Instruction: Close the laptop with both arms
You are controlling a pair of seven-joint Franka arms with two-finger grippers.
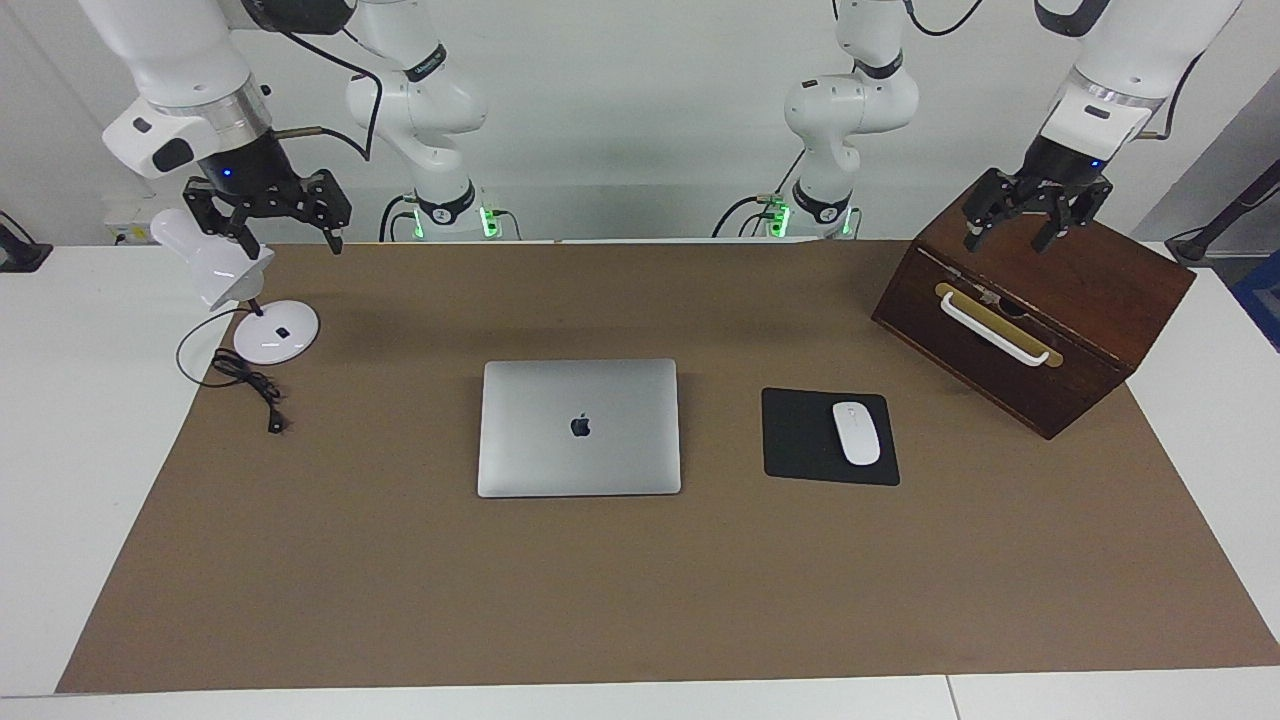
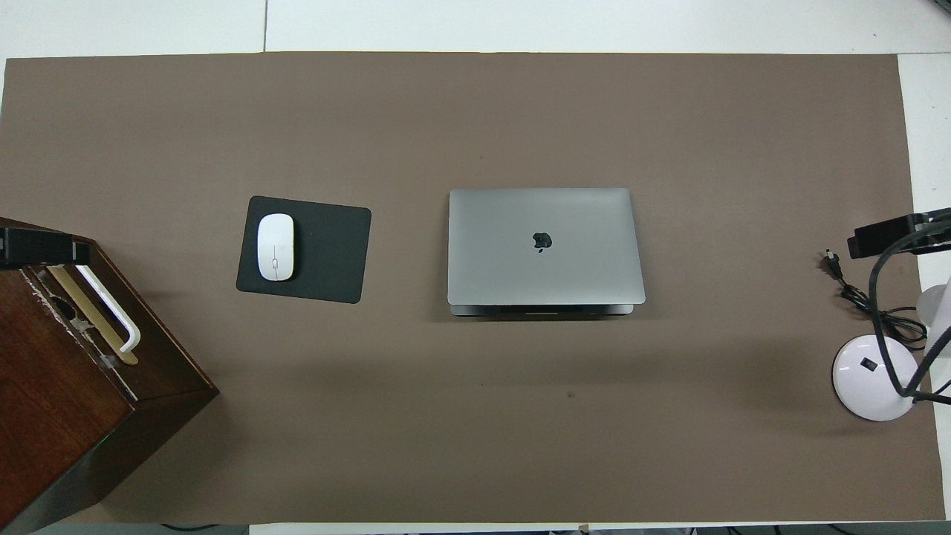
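One laptop (image 1: 579, 427), one mouse (image 1: 856, 432), one black mouse pad (image 1: 800, 436), one wooden box (image 1: 1040, 310), one desk lamp (image 1: 240, 290) counted on the brown-covered counter (image 1: 640, 590). Laptop is seen shut flat, silver-grey lid up, dark apple logo centred, mid-counter, beside the mouse pad on the right arm's side. Left gripper (image 1: 1035, 222) is held over the wooden box, fingers spread, nothing gripped. Right gripper (image 1: 270, 215) is held over the lamp, jaws wide, nothing gripped.
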